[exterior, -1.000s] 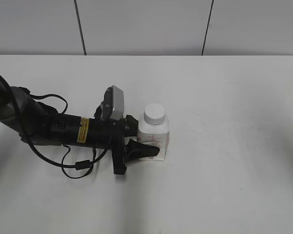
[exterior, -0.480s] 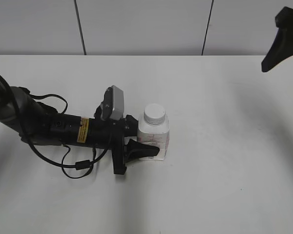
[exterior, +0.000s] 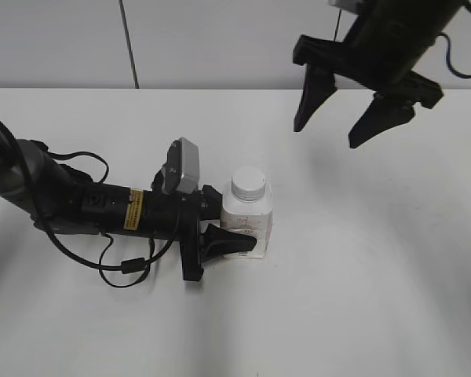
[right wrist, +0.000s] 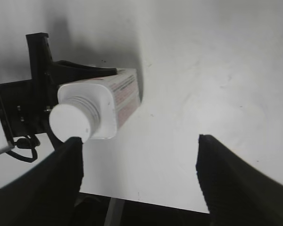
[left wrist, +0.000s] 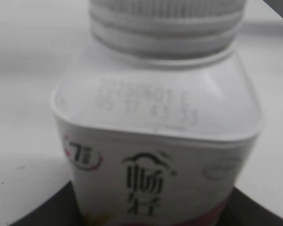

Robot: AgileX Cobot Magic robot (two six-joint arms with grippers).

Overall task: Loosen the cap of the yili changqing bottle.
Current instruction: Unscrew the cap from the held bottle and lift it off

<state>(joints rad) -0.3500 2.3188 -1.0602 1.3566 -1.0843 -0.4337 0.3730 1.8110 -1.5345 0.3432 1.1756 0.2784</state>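
Observation:
The white yili changqing bottle (exterior: 247,220) stands upright on the white table (exterior: 361,259), with its round white cap (exterior: 248,182) on the neck. My left gripper (exterior: 234,229) is shut on the bottle's body, one black finger across its front. In the left wrist view the bottle (left wrist: 155,160) fills the frame, with the ribbed cap (left wrist: 165,23) at the top. My right gripper (exterior: 341,122) hangs open and empty high above the table, up and to the right of the bottle. The right wrist view shows the bottle (right wrist: 111,101) and cap (right wrist: 70,122) below its open fingers (right wrist: 139,181).
The left arm and its cable (exterior: 86,208) lie low across the table's left side. A grey panelled wall (exterior: 220,39) rises behind the table. The table's front edge (right wrist: 146,200) shows in the right wrist view.
My right arm has come in from the upper right edge and now hangs open above the table, nearer the bottle. The left gripper and bottle have not moved.

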